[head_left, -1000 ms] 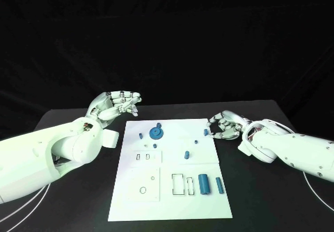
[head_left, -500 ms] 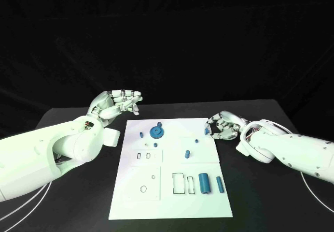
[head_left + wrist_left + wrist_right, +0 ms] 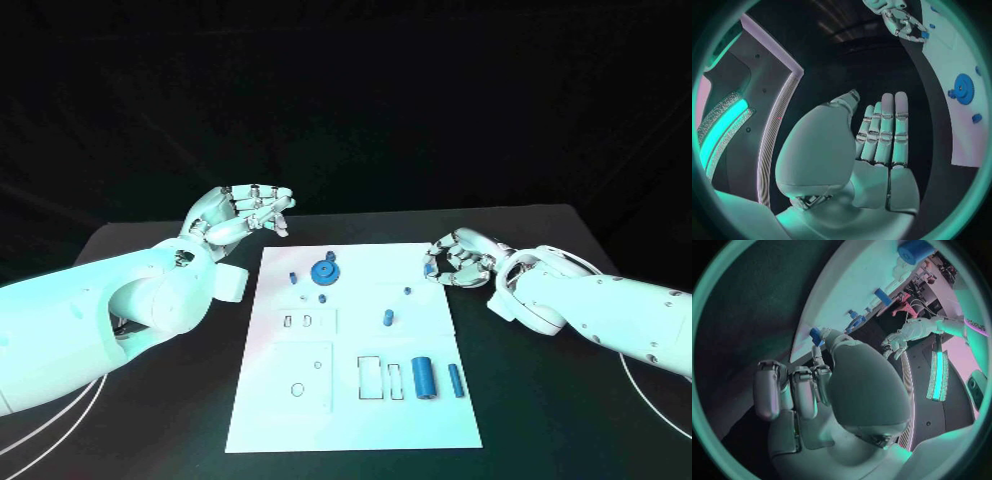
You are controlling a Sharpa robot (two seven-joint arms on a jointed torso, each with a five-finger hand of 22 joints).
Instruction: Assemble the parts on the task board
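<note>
Right hand point(image 3: 462, 262) sits at the far right edge of the task board point(image 3: 353, 400), fingers curled in, and the wrist view shows a small blue part point(image 3: 816, 334) between its fingertips, but it's not gripping that yet. Going near to far on the white plate: two blue cylinders point(image 3: 424, 378) lie side by side near the right edge next to some outlined slots, then a little blue peg point(image 3: 387, 319) around the middle, then the blue gear point(image 3: 326, 272) up near the far end with a couple of small blue bits beside it. Left hand point(image 3: 242, 215) hovers off the far left corner of the board, fingers apart, holding nothing.
</note>
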